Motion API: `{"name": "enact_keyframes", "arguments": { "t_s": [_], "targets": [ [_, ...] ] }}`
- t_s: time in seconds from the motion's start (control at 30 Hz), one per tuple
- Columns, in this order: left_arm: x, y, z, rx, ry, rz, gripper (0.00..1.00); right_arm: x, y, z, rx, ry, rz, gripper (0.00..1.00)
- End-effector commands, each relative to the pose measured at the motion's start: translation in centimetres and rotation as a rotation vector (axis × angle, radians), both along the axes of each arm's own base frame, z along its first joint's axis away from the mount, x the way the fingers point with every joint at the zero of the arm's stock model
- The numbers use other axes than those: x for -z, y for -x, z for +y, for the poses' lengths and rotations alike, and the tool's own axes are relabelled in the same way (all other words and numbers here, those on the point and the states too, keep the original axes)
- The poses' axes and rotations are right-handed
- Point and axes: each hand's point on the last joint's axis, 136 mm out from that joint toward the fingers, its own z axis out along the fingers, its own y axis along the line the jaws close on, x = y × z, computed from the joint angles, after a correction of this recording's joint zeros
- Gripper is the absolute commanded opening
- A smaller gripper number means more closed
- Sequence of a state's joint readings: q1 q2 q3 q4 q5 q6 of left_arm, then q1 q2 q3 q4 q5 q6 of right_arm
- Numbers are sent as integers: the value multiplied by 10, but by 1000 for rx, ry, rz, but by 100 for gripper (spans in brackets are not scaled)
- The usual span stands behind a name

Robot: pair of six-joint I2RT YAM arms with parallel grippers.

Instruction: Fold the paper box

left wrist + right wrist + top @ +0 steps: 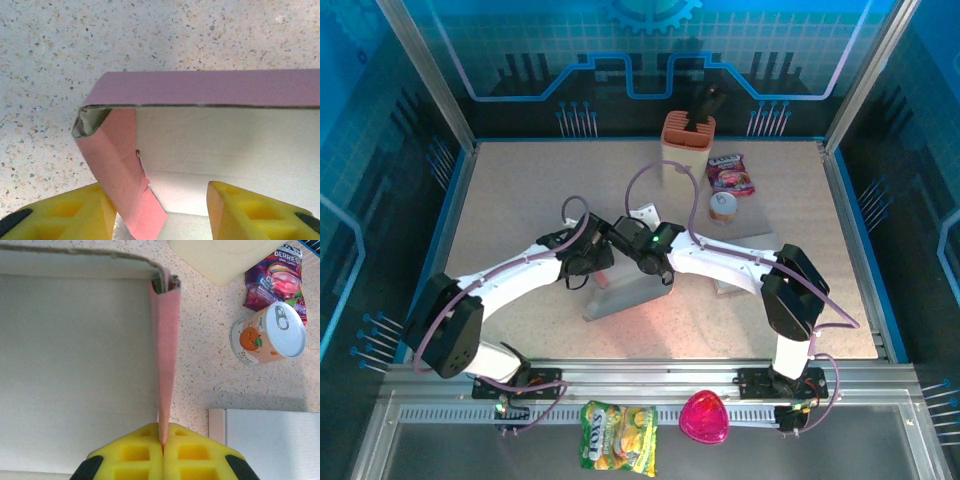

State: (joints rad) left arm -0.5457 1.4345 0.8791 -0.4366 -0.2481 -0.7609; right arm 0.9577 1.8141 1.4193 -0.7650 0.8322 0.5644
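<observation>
The paper box (628,297), pink outside and white inside, lies partly folded at the middle of the table. In the left wrist view its pink wall (200,87) stands up ahead, and a pink corner flap (122,170) slants down between my yellow fingers, close to the left finger (65,212). My left gripper (161,216) is open around that flap. My right gripper (162,442) is shut on the thin edge of the box's pink side wall (165,345). Seen from above, the left gripper (590,262) and the right gripper (642,252) meet over the box's far edge.
At the back stand a cream holder with an orange top (687,142), a berry candy packet (731,172) and a small can (723,207). A flat white sheet (745,268) lies under the right arm. A candy bag (618,437) and a pink object (705,418) sit on the front rail.
</observation>
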Motion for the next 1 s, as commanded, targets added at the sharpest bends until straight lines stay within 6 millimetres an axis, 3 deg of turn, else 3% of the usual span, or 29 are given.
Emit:
{"name": "enact_keyframes", "arguments": {
  "t_s": [0.0,0.23,0.5,0.73,0.83,0.97],
  "targets": [
    [-20,-2,0,-8,67,-17,51,3,-4,-9,21,15,6,0],
    [-24,4,14,-27,120,5,52,10,-9,-16,44,28,29,0],
    [-21,12,14,-25,197,54,52,22,-11,-22,77,12,96,0],
    [-51,11,29,-75,222,37,52,44,-6,-44,240,-53,272,0],
    [-68,11,38,-90,215,19,50,52,2,-53,345,-101,356,0],
    [-74,16,48,-107,193,45,49,64,17,-59,505,-186,453,0]
  ]
}}
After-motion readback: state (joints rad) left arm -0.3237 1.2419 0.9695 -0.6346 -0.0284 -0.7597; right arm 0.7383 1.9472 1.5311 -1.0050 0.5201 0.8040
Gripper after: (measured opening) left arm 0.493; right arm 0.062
